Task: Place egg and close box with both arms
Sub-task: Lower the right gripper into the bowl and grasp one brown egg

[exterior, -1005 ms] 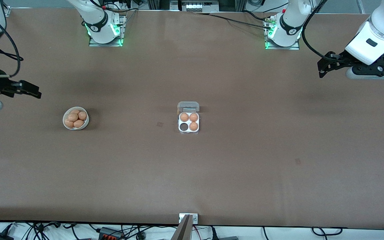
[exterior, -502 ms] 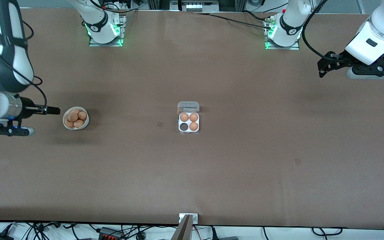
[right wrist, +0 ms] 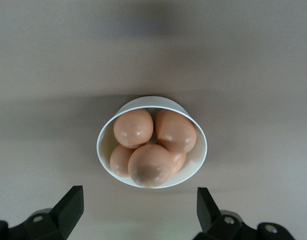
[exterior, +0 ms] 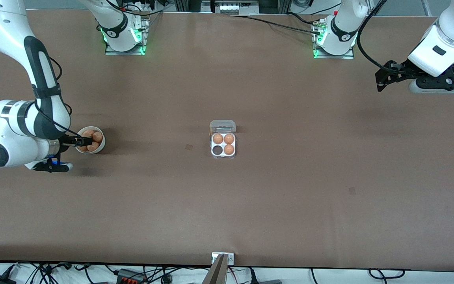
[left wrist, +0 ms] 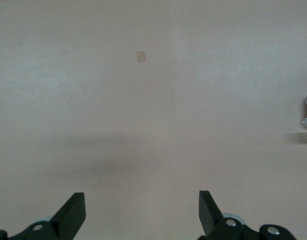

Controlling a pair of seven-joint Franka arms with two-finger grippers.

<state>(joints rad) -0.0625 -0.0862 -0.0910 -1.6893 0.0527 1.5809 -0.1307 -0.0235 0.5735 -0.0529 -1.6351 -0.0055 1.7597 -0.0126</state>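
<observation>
Egg (right wrist: pixel 150 171) under open right pincer (right wrist: pixel 138 210)

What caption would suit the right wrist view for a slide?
Open right gripper over the white bowl holding brown eggs, on the brown table.

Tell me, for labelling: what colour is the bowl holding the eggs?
White; the bowl shows best in the right wrist view.

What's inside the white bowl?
The white bowl holds brown eggs piled together; five show, one mostly covered, and any beneath them would be hidden. The right gripper hangs open over the bowl.
</observation>
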